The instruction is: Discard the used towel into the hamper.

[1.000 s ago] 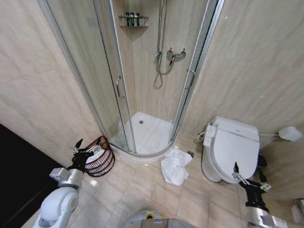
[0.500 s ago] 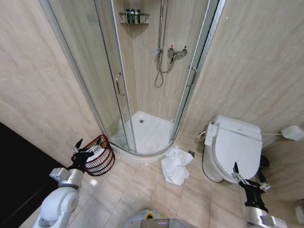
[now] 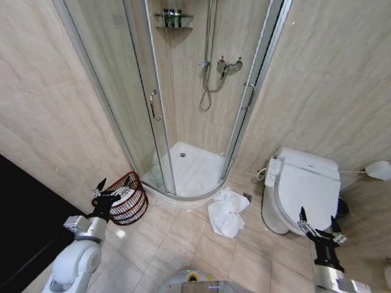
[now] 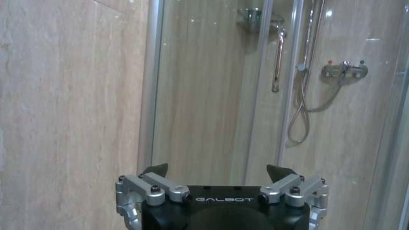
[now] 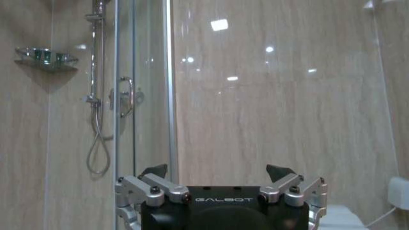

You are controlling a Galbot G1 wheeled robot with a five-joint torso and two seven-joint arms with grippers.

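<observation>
1. While both grippers are held up level and apart, the head view shows the used towel (image 3: 225,212) lying crumpled on the floor tiles between the shower tray (image 3: 190,169) and the toilet (image 3: 302,189). The hamper (image 3: 127,199) stands well apart from it, at the glass door's foot. The left gripper (image 3: 111,193) is beside the hamper, with fingers spread and empty; the right gripper (image 3: 317,224) waits before the toilet, also spread.
2. In the left wrist view, the left gripper (image 4: 219,171) points at the shower glass (image 4: 211,86), fingers wide, nothing between them.
3. In the right wrist view, the right gripper (image 5: 218,171) is equally wide and empty, facing the wall.
4. I judge the task is at its approach step: nothing is grasped yet. The next move needs one gripper lowered to the towel.
</observation>
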